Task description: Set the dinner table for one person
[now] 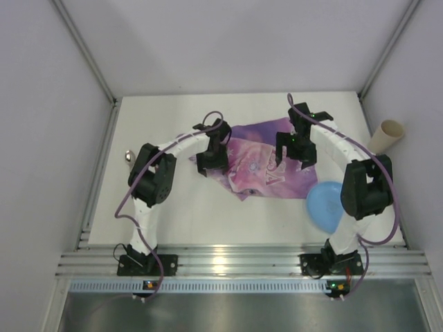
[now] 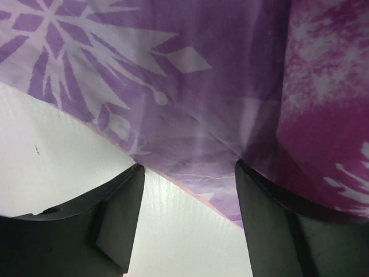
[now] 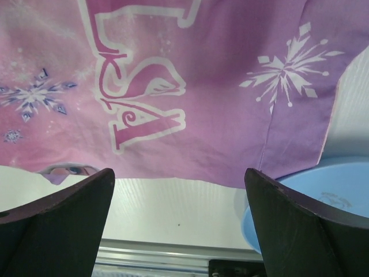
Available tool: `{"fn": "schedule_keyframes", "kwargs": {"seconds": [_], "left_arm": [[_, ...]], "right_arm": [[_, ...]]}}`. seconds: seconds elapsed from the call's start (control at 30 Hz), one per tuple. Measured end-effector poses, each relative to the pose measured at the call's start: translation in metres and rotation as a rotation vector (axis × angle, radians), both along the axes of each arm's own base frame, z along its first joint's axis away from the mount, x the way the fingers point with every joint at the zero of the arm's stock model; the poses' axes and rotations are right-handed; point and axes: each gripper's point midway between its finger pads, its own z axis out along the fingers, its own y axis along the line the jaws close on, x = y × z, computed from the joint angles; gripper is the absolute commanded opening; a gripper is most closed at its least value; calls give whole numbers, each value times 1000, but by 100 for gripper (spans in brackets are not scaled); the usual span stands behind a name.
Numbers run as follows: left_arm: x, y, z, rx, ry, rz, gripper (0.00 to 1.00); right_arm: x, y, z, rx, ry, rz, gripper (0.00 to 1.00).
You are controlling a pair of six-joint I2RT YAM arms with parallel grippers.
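Dinner table (image 1: 173, 214) visible btwn spread L fingers (image 2: 115, 225), R fingers (image 3: 57, 219); placemat (image 1: 252, 178) ahead.

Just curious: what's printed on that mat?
Mat: purple-pink, white snowflakes, pink lettering; right wrist view shows best.

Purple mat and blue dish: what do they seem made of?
The purple mat looks like thin, flexible cloth or plastic sheet, matte: it creases and folds. The blue dish is probably smooth plastic: uniform colour, faint sheen.
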Motion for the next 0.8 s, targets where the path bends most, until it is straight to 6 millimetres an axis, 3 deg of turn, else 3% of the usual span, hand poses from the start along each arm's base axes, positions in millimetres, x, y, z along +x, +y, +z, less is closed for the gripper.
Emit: {"fn": "schedule_keyframes", "kwargs": {"seconds": [0.07,0.13,0.2,0.37,0.47,0.6,0.73,0.77,0.8], "left_arm": [[0,-2,-1,-1,-4,-9,57],[1,-5,-1,-6,-6,-21,39],[1,-8,-1,-17,-6,-33,0],[2,-9,0,-13,-9,-92,0],[1,1,1,37,-13,-126,0],[-7,42,3,214,17,-170,0],[-21,97,10,451,72,-214,1],[-24,109,14,502,83,-225,10],[-25,118,17,540,89,-231,51]], "right_arm": [[-2,-1,-2,-3,6,2,95],[-2,-1,-2,-3,6,2,95],[-2,-1,-2,-3,6,2,95],[0,0,-2,3,0,2,96],[5,4,-3,19,-15,4,95],[16,10,-25,32,5,-1,95],[17,13,-50,36,61,-10,95],[16,14,-52,39,66,-10,95],[16,14,-52,42,67,-11,95]]}}
